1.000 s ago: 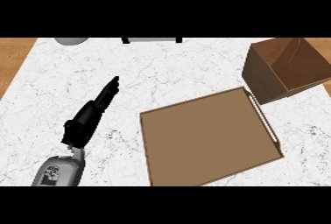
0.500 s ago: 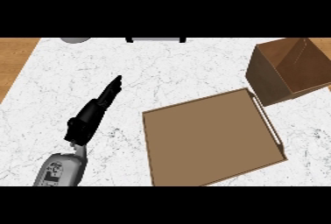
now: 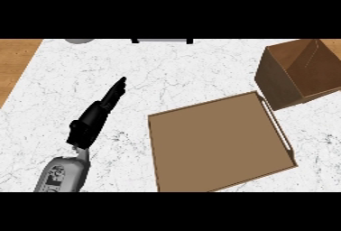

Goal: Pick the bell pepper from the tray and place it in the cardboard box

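A flat brown tray (image 3: 220,142) lies on the white marble counter at centre right, and nothing shows on it. An open cardboard box (image 3: 303,72) stands at the upper right, just beyond the tray's far right corner; its inside looks bare from here. No bell pepper shows anywhere. My left hand (image 3: 100,110) is at the left of the tray, fingers straight and pointing up and to the right, holding nothing. My right hand does not show.
A grey round object (image 3: 80,40) and a dark-edged item (image 3: 162,40) sit at the counter's far edge. Wooden floor (image 3: 13,63) shows past the counter's left edge. Bare marble (image 3: 180,72) stretches between my left hand and the box.
The whole scene has slid slightly in the view; my left hand keeps its pose and place beside the tray.
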Controlling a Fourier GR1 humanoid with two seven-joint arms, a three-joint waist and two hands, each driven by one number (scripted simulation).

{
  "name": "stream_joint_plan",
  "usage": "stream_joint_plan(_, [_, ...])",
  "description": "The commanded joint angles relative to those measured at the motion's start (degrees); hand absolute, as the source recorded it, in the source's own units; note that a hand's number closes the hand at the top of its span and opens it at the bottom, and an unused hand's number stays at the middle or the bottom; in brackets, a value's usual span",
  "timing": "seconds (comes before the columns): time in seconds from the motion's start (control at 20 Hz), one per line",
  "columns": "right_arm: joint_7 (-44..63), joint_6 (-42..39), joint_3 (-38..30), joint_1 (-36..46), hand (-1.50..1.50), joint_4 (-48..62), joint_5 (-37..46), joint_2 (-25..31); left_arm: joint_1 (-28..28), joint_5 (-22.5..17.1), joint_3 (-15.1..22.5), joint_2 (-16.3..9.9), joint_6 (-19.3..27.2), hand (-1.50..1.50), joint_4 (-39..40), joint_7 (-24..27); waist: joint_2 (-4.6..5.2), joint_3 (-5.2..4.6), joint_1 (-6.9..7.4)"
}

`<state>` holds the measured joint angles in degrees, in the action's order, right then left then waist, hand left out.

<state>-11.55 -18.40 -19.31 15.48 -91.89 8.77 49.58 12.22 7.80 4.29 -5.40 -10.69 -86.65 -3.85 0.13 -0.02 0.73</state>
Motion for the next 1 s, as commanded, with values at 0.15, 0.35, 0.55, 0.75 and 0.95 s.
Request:
stream_joint_plan(0.15, [-5.8, 5.5, 5.5, 10.6, 1.5, 15.3, 10.7, -2.0, -0.9, 1.3, 0.9, 1.2, 0.9, 0.0, -1.3, -0.7, 0.05, 0.03, 0.22])
stream_joint_plan(0.35, [-0.6, 9.1, 12.1, 14.6, 1.5, 14.7, 17.1, -6.9, -1.5, 1.9, 1.8, 2.3, 1.1, 0.0, -1.1, 0.2, 0.0, 0.0, 0.03])
stream_joint_plan(0.55, [-6.2, 11.5, 14.0, 20.1, 1.5, 27.1, 22.2, -8.8, 0.4, 0.8, -0.5, 0.6, -0.2, 0.0, -0.7, -0.8, 0.09, 0.02, 0.22])
stream_joint_plan(0.75, [-9.5, 16.1, 15.4, 21.8, 1.5, 36.0, 26.6, -11.6, -1.3, 3.8, 2.6, 3.4, 1.9, 0.0, 2.8, 2.4, 0.2, 0.03, 0.18])
stream_joint_plan(0.95, [-5.8, 11.0, 13.2, 26.3, -1.5, 45.4, 22.6, -14.7, -0.8, 4.6, 3.2, 3.7, 2.7, 0.0, 0.7, 0.9, 0.31, 0.04, 0.59])
